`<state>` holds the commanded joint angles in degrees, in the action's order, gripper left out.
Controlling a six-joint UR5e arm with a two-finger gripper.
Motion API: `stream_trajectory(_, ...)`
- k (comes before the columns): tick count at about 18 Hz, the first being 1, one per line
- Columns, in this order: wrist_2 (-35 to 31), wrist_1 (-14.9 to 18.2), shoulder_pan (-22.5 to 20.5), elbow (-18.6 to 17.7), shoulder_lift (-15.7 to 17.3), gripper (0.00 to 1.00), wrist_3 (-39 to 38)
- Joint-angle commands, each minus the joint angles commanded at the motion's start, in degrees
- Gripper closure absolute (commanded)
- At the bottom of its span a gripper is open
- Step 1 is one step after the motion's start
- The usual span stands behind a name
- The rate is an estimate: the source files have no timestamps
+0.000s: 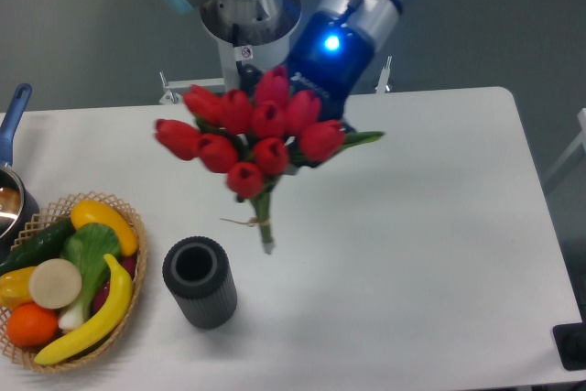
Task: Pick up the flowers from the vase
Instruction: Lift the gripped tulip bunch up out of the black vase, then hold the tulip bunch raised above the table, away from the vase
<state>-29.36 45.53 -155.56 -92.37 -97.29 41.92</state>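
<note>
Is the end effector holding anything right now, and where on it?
Yes: the flowers, gripped behind the blooms near the upper stems; the exact contact is hidden.

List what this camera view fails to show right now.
- Tool: its fingers sit behind the flowers, so the grip itself is hidden in the fixed camera view.
- Vase: the inside is too dark to see.
- Pot: cut off by the left edge; only part of it and its blue handle show.
- Basket: the produce covers its bottom.
- Arm: upper links cut off by the top edge.
</note>
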Motion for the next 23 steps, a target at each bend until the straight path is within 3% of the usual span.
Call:
stream_trajectory(6,0.0,-0.26,-5.01,-1.14,-0.62,0.58,3.16)
stream_trajectory(17,-0.09,-0.26,-5.11,-3.51,-0.7,0.58,4.57)
stream_trajectory(23,0.0,-0.18,-5.11,-2.9,-0.79,0.58,4.57)
